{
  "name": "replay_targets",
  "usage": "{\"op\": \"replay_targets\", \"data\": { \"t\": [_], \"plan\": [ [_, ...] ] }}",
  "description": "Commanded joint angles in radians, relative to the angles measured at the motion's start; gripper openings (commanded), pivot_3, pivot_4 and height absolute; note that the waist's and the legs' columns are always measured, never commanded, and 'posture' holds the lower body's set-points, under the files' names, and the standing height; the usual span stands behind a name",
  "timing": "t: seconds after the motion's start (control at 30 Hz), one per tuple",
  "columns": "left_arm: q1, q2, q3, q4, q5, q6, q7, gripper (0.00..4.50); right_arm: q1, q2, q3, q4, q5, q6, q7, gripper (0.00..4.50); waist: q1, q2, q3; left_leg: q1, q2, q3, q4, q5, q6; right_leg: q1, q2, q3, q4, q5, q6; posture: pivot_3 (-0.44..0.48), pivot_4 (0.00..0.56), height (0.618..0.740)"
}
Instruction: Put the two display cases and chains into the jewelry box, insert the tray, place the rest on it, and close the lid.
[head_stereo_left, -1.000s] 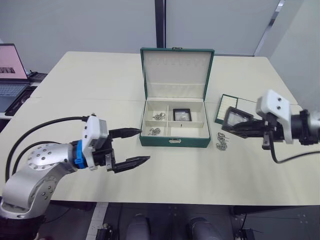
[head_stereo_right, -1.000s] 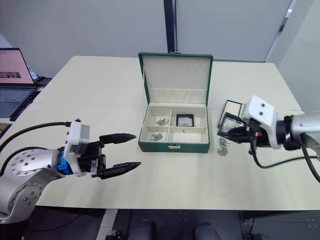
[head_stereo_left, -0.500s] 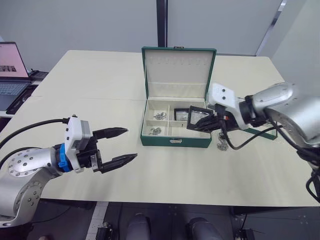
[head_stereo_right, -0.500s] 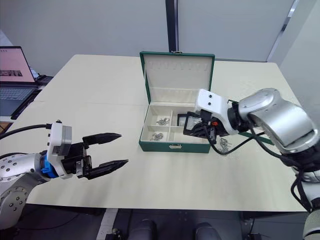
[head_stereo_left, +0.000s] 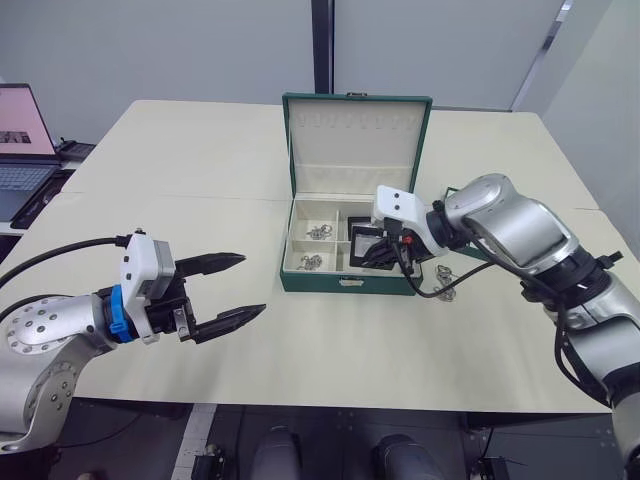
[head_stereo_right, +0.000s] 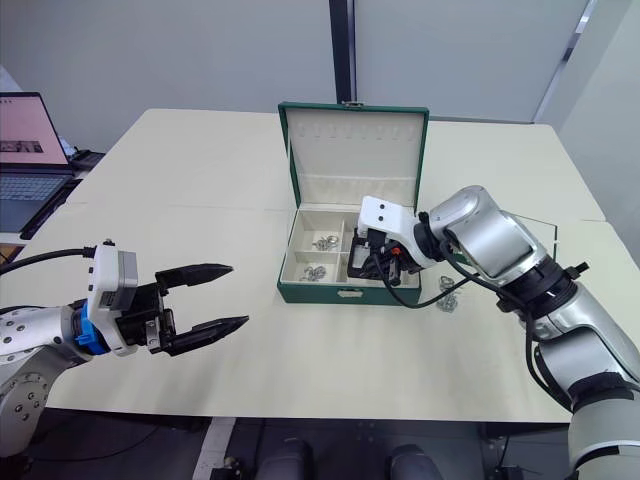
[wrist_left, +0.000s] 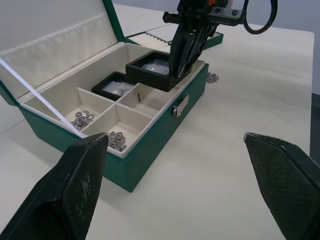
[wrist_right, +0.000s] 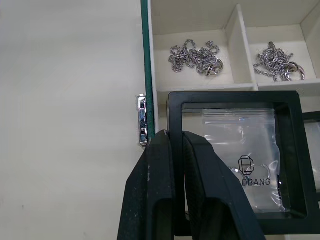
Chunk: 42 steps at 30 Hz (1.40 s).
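Right claw (wrist_left: 184, 70) grips second case (wrist_left: 157, 70) over box (head_stereo_left: 350, 282); left claw (head_stereo_left: 225, 292) wide, idle. First case (wrist_left: 116, 86), two chains (wrist_right: 196, 54) boxed; chain (head_stereo_left: 445, 278) on surface, tray, lid remain.

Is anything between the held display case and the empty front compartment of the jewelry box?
Nothing visible: the right gripper holds the display case just above the open jewelry box; that compartment looks empty.
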Motion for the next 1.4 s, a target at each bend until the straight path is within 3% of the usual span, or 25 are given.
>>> {"op": "replay_targets", "data": {
  "t": [0.03,0.63,0.7,1.0,1.13,1.3,1.4],
  "plan": [
    [0.009,0.01,0.032,-0.031,0.008,-0.025,0.008,4.5,-0.029,0.019,-0.011,0.032,-0.031,-0.044,0.031,0.02,0.0,0.0,0.0,0.0,0.0,0.0,0.0,0.0,0.0,0.0,0.0,0.0,0.0,0.0,0.0,0.0,0.15,0.74],
    [0.035,0.007,0.029,-0.054,0.008,-0.037,0.032,4.5,-0.024,0.074,-0.025,0.124,-0.119,-0.105,0.103,0.02,0.0,0.0,0.0,0.0,0.0,0.0,0.0,0.0,0.0,0.0,0.0,0.0,0.0,0.0,0.0,0.0,0.15,0.74],
    [0.035,0.007,0.029,-0.054,0.009,-0.038,0.033,4.5,-0.028,0.082,-0.033,0.135,-0.123,-0.114,0.097,0.73,0.0,0.0,0.0,0.0,0.0,0.0,0.0,0.0,0.0,0.0,0.0,0.0,0.0,0.0,0.0,0.0,0.15,0.74],
    [0.026,0.005,0.02,-0.05,0.014,-0.045,0.037,4.5,-0.056,0.106,-0.062,0.208,-0.155,-0.163,0.079,2.99,-0.001,0.0,0.0,0.0,0.0,0.0,0.0,0.0,0.0,0.0,0.0,0.0,0.0,0.0,0.0,0.0,0.15,0.74],
    [0.011,0.004,0.01,-0.044,0.017,-0.047,0.039,4.5,-0.079,0.124,-0.084,0.251,-0.166,-0.192,0.057,4.33,-0.001,0.0,0.0,0.0,0.0,0.0,0.0,0.0,0.0,0.0,0.0,0.0,0.0,0.0,0.0,0.0,0.15,0.74],
    [-0.003,0.0,0.005,-0.037,0.02,-0.049,0.041,4.5,-0.098,0.127,-0.17,0.258,-0.172,-0.215,-0.045,4.47,-0.001,0.0,0.0,0.0,0.0,0.001,0.0,0.0,0.0,0.0,0.0,0.001,0.0,0.0,0.0,0.0,0.15,0.74],
    [-0.002,-0.004,0.012,-0.033,0.017,-0.049,0.041,4.5,-0.023,0.059,-0.267,0.093,-0.132,-0.158,-0.07,4.47,0.004,0.0,0.0,0.0,0.0,0.002,-0.001,0.0,0.0,0.0,0.0,0.001,0.0,0.0,0.0,0.0,0.15,0.74]
  ]
}}
